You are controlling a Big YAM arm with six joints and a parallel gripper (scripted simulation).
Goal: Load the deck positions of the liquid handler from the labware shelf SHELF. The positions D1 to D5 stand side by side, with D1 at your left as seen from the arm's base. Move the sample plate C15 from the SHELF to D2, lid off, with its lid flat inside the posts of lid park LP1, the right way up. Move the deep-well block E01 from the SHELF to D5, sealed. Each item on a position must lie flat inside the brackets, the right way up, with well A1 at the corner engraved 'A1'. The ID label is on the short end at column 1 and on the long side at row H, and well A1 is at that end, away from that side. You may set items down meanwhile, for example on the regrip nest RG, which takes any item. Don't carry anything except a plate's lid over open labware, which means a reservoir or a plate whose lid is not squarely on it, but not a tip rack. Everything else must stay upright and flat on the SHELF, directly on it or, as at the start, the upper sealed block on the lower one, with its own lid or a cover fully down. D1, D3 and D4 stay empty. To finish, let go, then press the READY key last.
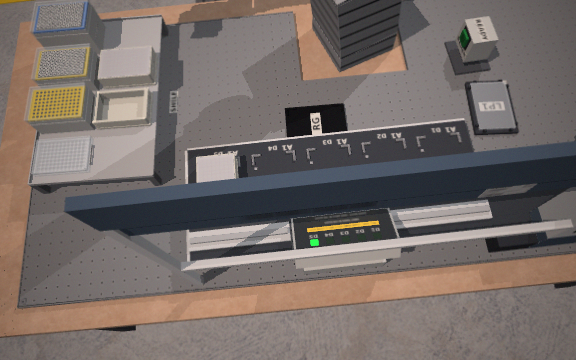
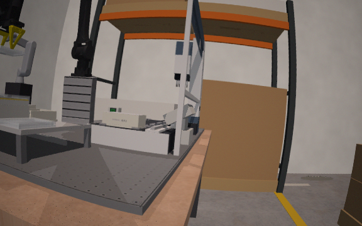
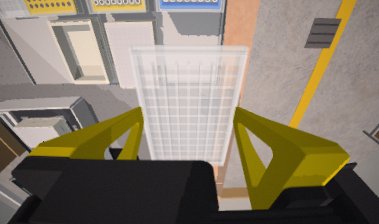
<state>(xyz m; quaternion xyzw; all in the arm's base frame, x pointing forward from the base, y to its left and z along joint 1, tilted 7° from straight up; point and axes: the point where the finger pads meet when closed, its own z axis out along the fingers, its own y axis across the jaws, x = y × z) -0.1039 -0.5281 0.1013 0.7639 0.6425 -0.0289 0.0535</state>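
My gripper point(image 2: 4, 44) point(image 3: 188, 112) is shut on a clear, gridded plate lid point(image 2: 2, 49) point(image 3: 187, 95) and holds it level, high above the shelf's back end. It does not show in the top view. The sample plate point(image 1: 61, 155) point(image 2: 21, 122) lies uncovered at the near end of the SHELF point(image 1: 123, 165). A white deep-well block point(image 1: 215, 167) point(image 2: 124, 119) sits in D5 at the left end of the deck. Lid park LP1 point(image 1: 490, 106) is bare. D2 point(image 1: 383, 142) is bare.
On the shelf stand three tip racks point(image 1: 60, 17) point(image 1: 61, 62) point(image 1: 57, 102), a sealed block point(image 1: 125, 65) point(image 3: 127, 50) and an open reservoir point(image 1: 120, 106) point(image 3: 82, 50). The regrip nest RG point(image 1: 315, 121), the READY key point(image 1: 478, 35), the arm base point(image 1: 355, 30) and the blue gantry beam point(image 1: 318, 187) are nearby.
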